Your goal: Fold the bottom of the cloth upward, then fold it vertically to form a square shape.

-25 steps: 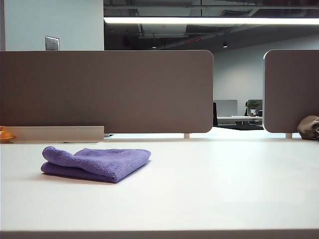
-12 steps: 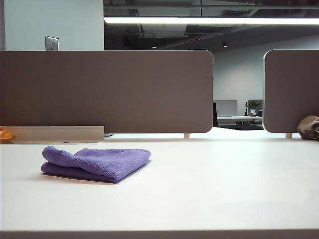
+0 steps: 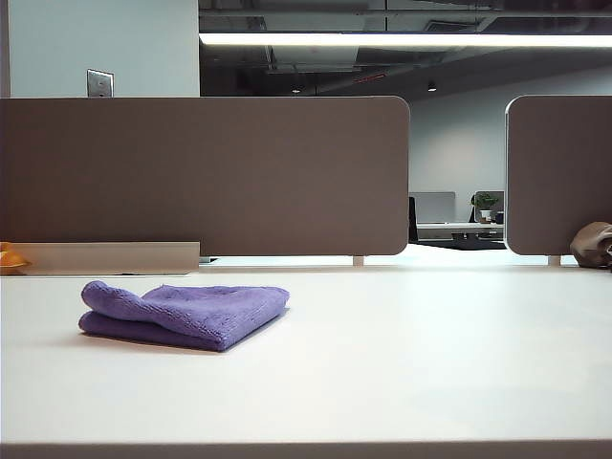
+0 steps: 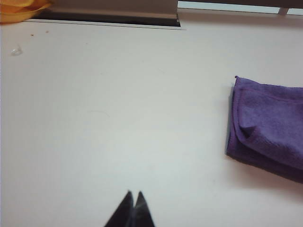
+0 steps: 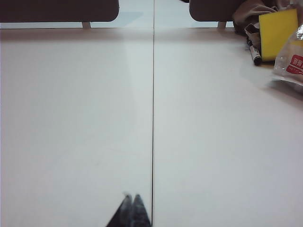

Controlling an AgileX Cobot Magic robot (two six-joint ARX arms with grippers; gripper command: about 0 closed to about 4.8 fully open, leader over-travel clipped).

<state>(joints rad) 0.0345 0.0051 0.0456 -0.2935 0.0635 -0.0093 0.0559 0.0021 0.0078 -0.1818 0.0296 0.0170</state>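
Note:
The purple cloth (image 3: 186, 313) lies folded into a thick, roughly square stack on the white table (image 3: 402, 354), left of the middle in the exterior view. The left wrist view also catches the cloth (image 4: 267, 125), well off to one side of my left gripper (image 4: 134, 194), which is shut with nothing between its dark fingertips. My right gripper (image 5: 131, 196) is shut and empty too, hovering over bare table beside a dark seam line (image 5: 153, 118). Neither gripper appears in the exterior view, and neither touches the cloth.
Brown partition panels (image 3: 206, 177) stand along the table's far edge. An orange object (image 3: 11, 258) sits at the far left. At the far right lie a yellow sponge (image 5: 277, 33), a dark marker (image 5: 254, 54) and a plastic packet (image 5: 293, 64).

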